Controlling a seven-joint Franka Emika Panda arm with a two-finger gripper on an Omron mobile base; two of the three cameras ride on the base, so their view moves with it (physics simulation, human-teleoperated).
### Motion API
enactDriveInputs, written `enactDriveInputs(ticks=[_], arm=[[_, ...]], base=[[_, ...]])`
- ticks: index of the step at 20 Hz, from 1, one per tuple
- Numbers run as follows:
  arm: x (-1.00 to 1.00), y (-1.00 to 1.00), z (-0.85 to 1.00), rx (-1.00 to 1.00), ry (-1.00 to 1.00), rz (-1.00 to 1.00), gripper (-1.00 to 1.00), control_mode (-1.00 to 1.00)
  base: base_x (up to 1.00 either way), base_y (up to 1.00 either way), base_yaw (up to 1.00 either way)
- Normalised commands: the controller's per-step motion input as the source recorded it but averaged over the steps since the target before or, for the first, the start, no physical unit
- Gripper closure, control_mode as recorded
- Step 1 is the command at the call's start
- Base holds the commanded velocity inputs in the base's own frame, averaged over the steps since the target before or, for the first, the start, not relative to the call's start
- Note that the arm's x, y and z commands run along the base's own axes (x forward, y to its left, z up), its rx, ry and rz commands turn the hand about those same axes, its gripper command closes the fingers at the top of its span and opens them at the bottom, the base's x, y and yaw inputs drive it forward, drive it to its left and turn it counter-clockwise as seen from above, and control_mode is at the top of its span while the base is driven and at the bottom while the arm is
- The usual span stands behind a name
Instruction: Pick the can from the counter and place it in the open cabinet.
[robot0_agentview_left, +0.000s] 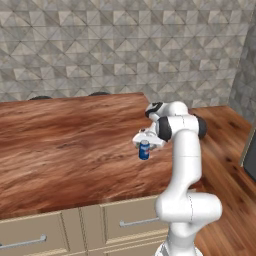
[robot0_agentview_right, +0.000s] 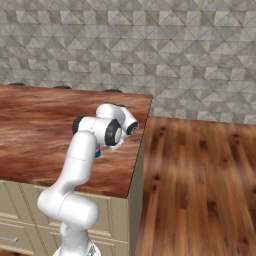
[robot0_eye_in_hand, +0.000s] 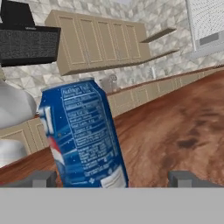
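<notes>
The can (robot0_agentview_left: 144, 150) stands by the white hand, on the counter (robot0_agentview_left: 65, 150), near its right end and a little back from the front edge. In the hand view the can (robot0_eye_in_hand: 83, 135) sits close to the camera and left of centre, with the two dark finger tips low at either side and some way apart; the left tip lies near the can's base, the right tip stands clear of it. So I cannot tell whether the gripper (robot0_eye_in_hand: 113, 178) is truly pinching the can or only straddling it. The hand seems to be turned sideways, probably so the can stays upright for the lift. The counter's right edge drops to the wood floor (robot0_agentview_right: 200, 185), which is open room for swinging. A row of tan wall cabinets (robot0_eye_in_hand: 100, 41) shows far off.
</notes>
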Motion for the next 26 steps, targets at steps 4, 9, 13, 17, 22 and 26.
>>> enactDriveInputs(ticks=[4, 9, 13, 17, 22, 26], arm=[[-0.24, 0.03, 0.0, 0.0, -0.03, 0.01, -1.0, -1.0], [-0.01, 0.21, 0.0, 0.0, -0.01, 0.0, -1.0, -1.0], [0.0, 0.28, 0.0, 0.0, 0.0, 0.0, -1.0, -1.0], [-0.01, 0.24, 0.0, 0.0, 0.0, 0.0, -1.0, -1.0], [-0.22, 0.16, -0.04, 0.0, 0.0, 0.0, 1.0, -1.0], [-0.4, 0.08, -0.08, 0.0, 0.0, 0.0, 1.0, -1.0]], base=[[0.0, 0.0, 0.0], [0.0, 0.0, 0.0], [0.0, 0.0, 0.0], [0.0, 0.0, 0.0], [0.0, 0.0, 0.0], [0.0, 0.0, 0.0]])
